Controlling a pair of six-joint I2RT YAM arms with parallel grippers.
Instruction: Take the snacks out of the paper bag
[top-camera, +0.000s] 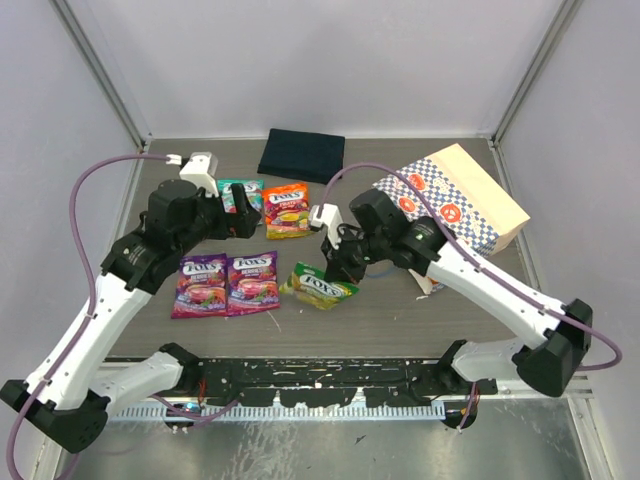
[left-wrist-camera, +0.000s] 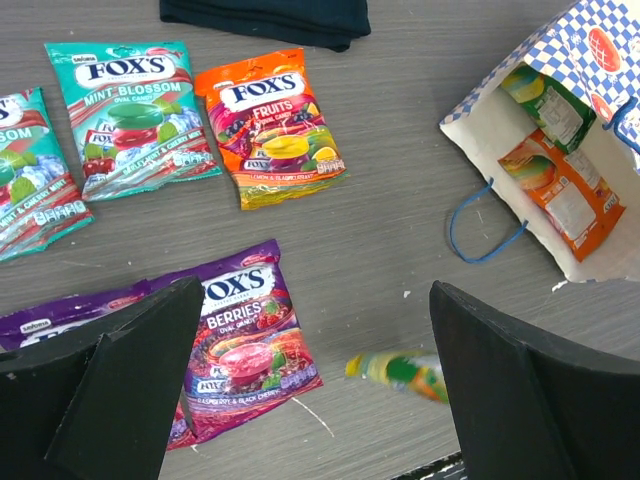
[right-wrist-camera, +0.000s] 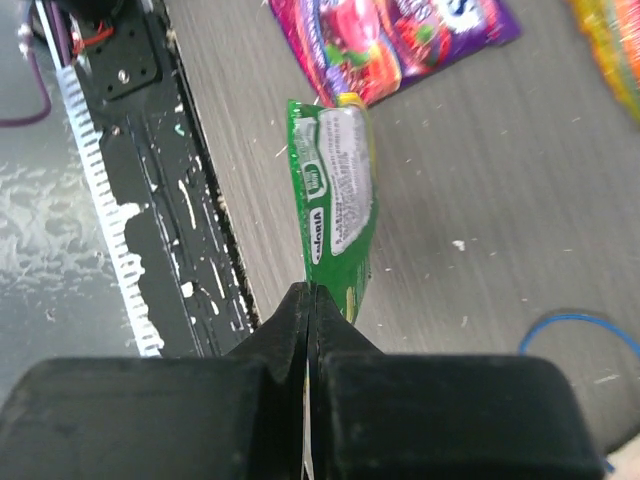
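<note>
Snacks (left-wrist-camera: 565, 195), two at least, are left inside the paper bag (top-camera: 470, 190), which is laid on its side by the far right corner of the table (top-camera: 400, 300), its mouth turned inward for reaching. A green pouch (right-wrist-camera: 335, 190) is pinched by one edge in the closed right gripper (right-wrist-camera: 308, 300), low over the table's near middle, apparently for setting down. The left gripper (left-wrist-camera: 312, 295) is held wide and empty above the purple pouches (left-wrist-camera: 245, 340), which are laid flat toward the near left.

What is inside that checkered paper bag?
The bag lies on its side with its mouth open. Two snacks show inside: a green pouch and an orange pouch. Anything under them or deeper in is covered or out of frame.
</note>
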